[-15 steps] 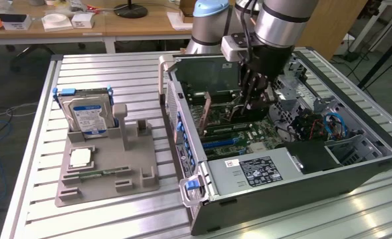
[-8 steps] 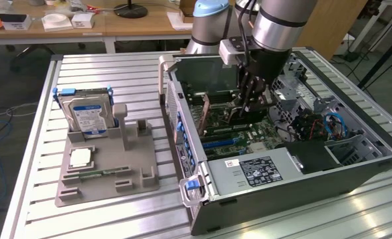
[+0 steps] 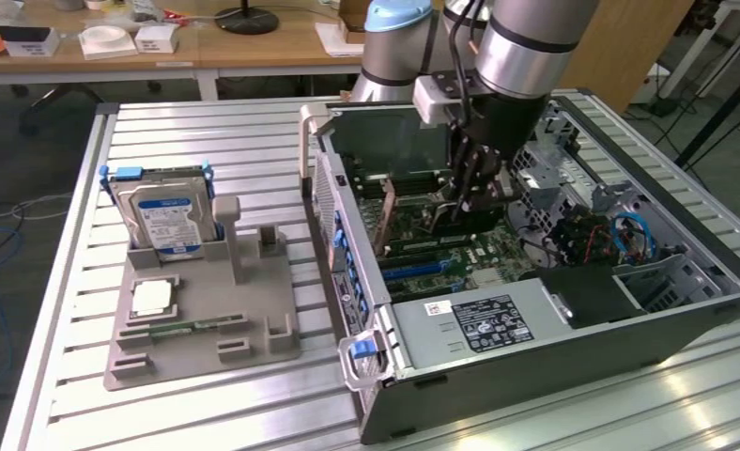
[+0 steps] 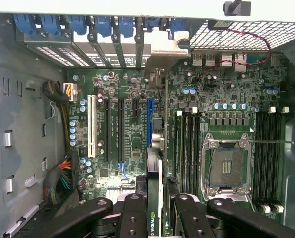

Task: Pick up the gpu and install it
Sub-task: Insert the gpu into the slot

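The thin green-and-black gpu [image 4: 154,208], pinched edge-on by the jaws, could apparently be jammed against the blue motherboard slot [image 4: 149,121] if misaligned.

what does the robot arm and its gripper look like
The arm is a thick silver-grey metal tube with black bands and a pale blue cap on one joint. Black cables run down its side. A small light grey box is fixed at the wrist. Below it, the gripper is black, built of jointed link fingers with rounded ends and visible round pivots.
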Robot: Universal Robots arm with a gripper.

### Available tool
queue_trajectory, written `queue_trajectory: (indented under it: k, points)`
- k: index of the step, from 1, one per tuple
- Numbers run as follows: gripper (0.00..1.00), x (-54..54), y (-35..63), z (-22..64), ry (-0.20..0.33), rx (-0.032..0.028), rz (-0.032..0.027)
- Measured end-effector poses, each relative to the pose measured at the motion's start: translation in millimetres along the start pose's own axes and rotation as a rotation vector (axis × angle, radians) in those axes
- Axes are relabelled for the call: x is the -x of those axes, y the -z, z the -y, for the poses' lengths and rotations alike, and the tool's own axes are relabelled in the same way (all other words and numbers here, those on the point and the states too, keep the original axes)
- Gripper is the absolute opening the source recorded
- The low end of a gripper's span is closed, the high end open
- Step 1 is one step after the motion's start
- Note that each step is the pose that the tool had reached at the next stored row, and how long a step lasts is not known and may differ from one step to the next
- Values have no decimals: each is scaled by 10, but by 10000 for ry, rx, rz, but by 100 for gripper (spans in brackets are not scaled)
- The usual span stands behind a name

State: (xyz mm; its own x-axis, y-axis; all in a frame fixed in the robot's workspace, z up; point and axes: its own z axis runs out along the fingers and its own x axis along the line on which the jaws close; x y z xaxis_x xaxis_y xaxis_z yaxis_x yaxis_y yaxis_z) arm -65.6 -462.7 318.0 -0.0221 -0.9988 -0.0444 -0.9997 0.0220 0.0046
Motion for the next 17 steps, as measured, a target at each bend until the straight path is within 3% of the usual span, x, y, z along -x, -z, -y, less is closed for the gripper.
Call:
queue_trajectory:
  k: [11, 17]
  points:
    - [26, -2, -44, -5, 0, 0, 0]
    - [26, -6, -129, -17, -2, -1, 1]
